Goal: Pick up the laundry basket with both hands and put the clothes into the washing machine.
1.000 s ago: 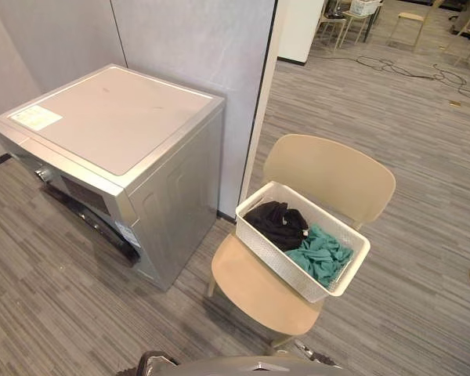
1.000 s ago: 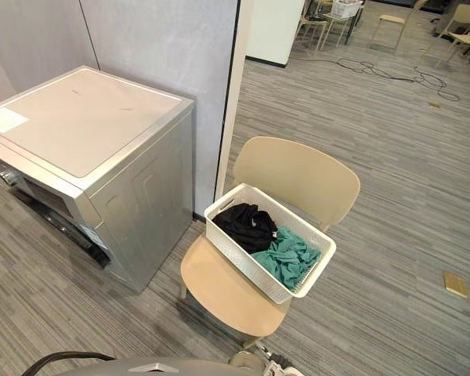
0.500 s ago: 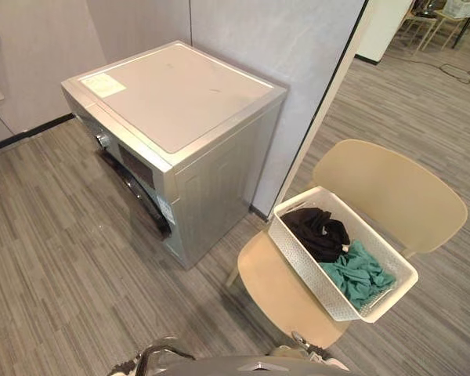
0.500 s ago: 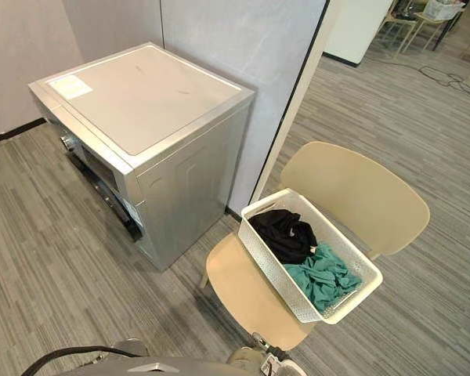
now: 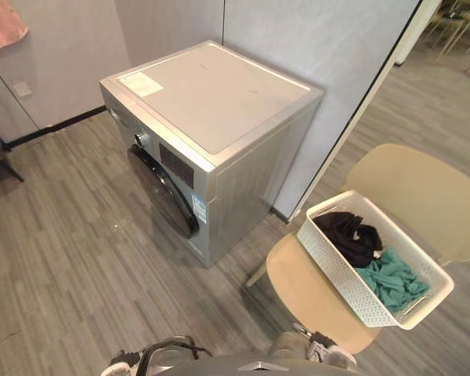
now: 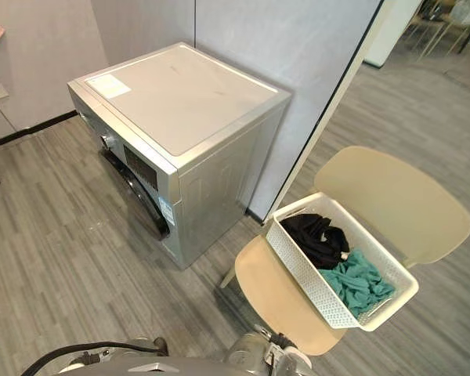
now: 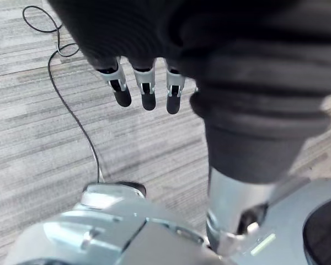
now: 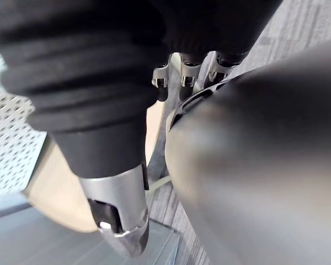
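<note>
Laundry basket (image 5: 338, 265) sits on chair (image 5: 413, 186), away from left fingers (image 7: 147, 91) and right fingers (image 8: 188, 75).

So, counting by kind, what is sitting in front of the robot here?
Silver front-loading washing machine: 1
Beige plastic chair: 1
White perforated plastic laundry basket: 1
Clothes bundles in the basket: 2 (black cloth bundle, teal cloth bundle)
Total: 5

One washing machine (image 5: 211, 110). One white laundry basket (image 5: 333, 270). One beige chair (image 5: 423, 196). Two clothes in basket: one black garment (image 5: 348, 235), one teal garment (image 5: 392, 278). One pink cloth (image 5: 0, 23), far left.
</note>
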You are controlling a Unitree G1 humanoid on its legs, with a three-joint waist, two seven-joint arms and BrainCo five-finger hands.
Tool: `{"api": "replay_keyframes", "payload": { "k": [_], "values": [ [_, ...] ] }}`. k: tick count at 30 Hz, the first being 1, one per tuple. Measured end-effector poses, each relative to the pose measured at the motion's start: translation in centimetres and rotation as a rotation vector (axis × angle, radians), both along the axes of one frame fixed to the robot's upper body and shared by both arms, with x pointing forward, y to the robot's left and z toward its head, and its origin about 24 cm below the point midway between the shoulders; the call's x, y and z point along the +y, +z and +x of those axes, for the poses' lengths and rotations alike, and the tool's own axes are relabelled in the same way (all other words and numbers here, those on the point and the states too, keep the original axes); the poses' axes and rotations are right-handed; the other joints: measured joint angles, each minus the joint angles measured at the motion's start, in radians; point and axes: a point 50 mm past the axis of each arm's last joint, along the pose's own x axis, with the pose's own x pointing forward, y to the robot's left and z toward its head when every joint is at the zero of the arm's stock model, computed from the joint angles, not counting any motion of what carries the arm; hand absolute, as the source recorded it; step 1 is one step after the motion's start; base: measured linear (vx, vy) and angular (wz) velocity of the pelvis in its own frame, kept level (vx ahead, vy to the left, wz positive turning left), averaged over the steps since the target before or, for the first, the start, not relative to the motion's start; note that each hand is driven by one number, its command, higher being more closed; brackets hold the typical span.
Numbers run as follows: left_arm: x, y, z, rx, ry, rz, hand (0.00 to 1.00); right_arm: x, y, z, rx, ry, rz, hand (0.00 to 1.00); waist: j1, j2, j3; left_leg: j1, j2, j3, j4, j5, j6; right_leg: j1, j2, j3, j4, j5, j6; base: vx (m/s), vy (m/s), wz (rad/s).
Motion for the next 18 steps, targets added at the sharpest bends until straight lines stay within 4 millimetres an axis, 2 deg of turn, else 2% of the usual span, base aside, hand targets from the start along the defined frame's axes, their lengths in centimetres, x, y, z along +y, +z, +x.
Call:
{"api": "replay_keyframes", "payload": {
  "k": [2,3,4,5,6,7,9,11,15,18],
  "values": [
    [0.1,0.1,0.3,-0.005,-0.011,0.006,0.0,0.8,0.3,0.7,-0.039,0.049,0.016,0.0,0.0,-0.005,-0.001,0.02,0.01,-0.002,-0.024,0.0,0.002,-0.037,0.135,0.01,-0.049,-0.106,0.037,0.14,-0.024,0.1],
    [0.0,0.0,0.3,-0.005,-0.007,-0.001,0.0,0.8,0.3,0.7,-0.037,0.059,0.014,0.0,0.0,-0.005,-0.001,0.032,0.0,0.0,-0.036,0.005,0.003,-0.029,0.173,0.005,-0.15,-0.123,0.029,0.19,-0.06,0.25],
    [0.0,0.0,0.2,-0.006,0.009,-0.003,0.0,0.8,0.2,0.5,-0.034,0.06,0.014,0.0,0.001,-0.004,-0.005,0.03,-0.01,-0.003,-0.033,0.005,-0.004,-0.013,0.208,0.025,-0.281,-0.11,0.01,0.2,-0.079,0.36],
    [0.1,0.0,0.1,-0.007,0.031,-0.003,0.0,0.9,0.0,-0.1,-0.019,0.053,0.019,0.0,0.0,-0.013,-0.01,0.027,-0.028,-0.018,-0.031,-0.006,-0.017,0.013,0.217,0.045,-0.402,-0.035,-0.023,0.17,-0.081,0.39],
    [0.3,0.0,0.0,-0.007,0.045,-0.002,0.0,1.0,0.0,-0.3,-0.016,0.046,0.025,0.0,0.0,-0.025,-0.016,0.03,-0.036,-0.027,-0.03,-0.013,-0.021,0.026,0.213,0.046,-0.433,-0.011,-0.023,0.25,-0.139,0.48],
    [-0.5,-0.1,0.0,-0.007,0.057,-0.024,0.0,0.7,0.1,-0.2,-0.019,0.046,0.015,0.0,0.001,0.009,-0.024,0.039,-0.014,-0.047,-0.035,-0.017,-0.031,0.053,0.229,0.021,-0.45,-0.009,-0.02,0.23,-0.12,0.44],
    [-1.5,-0.4,-0.4,-0.001,0.092,-0.055,0.0,-0.2,0.0,-0.6,0.0,0.056,-0.009,0.0,0.017,0.047,-0.052,0.051,0.012,-0.051,-0.071,-0.015,-0.048,0.084,0.256,-0.003,-0.515,-0.011,-0.024,0.25,-0.123,0.29],
    [-1.9,-0.5,-0.8,0.005,0.116,-0.069,0.0,-0.6,0.0,-0.7,0.008,0.057,-0.023,0.0,0.019,0.061,-0.063,0.076,0.025,-0.054,-0.117,0.002,-0.066,0.114,0.271,-0.022,-0.548,-0.007,-0.028,0.19,-0.093,0.21],
    [-2.0,-0.6,-1.0,0.012,0.119,-0.071,0.0,-0.4,0.0,-0.7,0.007,0.056,-0.018,0.0,0.026,0.063,-0.08,0.11,0.021,-0.065,-0.178,0.029,-0.068,0.151,0.276,-0.039,-0.596,0.003,-0.03,0.07,0.0,0.13],
    [-1.5,-0.5,-1.4,0.023,0.12,-0.058,0.0,0.4,0.0,-0.3,-0.004,0.084,-0.003,0.0,0.026,0.044,-0.088,0.109,0.009,-0.065,-0.194,0.042,-0.057,0.167,0.276,-0.033,-0.651,0.037,-0.025,0.0,0.056,-0.03]
  ]
}}
